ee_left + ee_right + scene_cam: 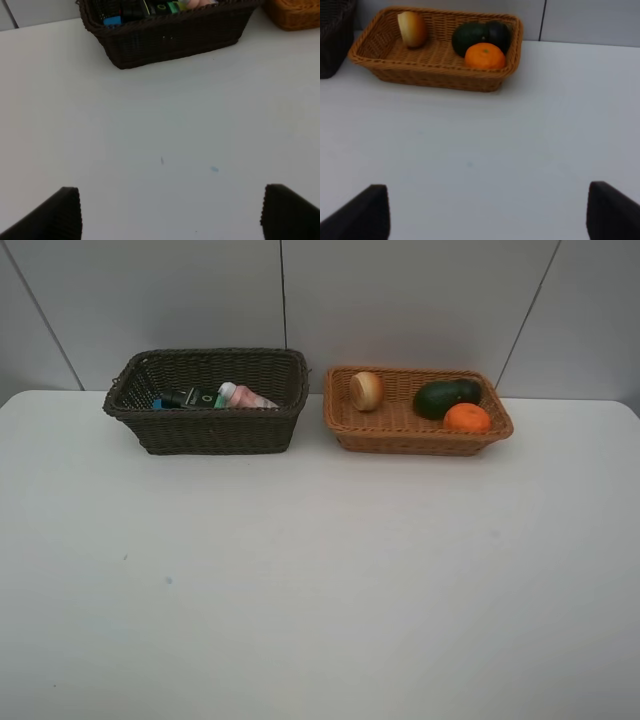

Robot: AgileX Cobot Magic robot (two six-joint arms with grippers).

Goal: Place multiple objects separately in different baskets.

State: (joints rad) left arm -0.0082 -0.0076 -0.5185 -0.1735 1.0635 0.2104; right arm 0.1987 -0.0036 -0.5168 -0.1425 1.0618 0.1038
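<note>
The dark brown basket [205, 425] at the back left holds the dark green pump bottle [188, 397], the small pink bottle [248, 398] and the blue eraser [158, 403]. The marker is hidden. This basket also shows in the left wrist view [170, 37]. The light tan basket [400, 430] holds the bread roll, avocado [445, 397] and orange [467, 418]. In the right wrist view the mangosteen [500, 31] sits to the right of the avocado [469, 37]. My left gripper [170, 212] and right gripper [487, 210] are open and empty over bare table, well short of the baskets.
The two baskets stand side by side by the grey back wall [400, 300]. The white table [320, 580] stretches in front of them, with a few small marks [214, 169]. Neither arm shows in the exterior high view.
</note>
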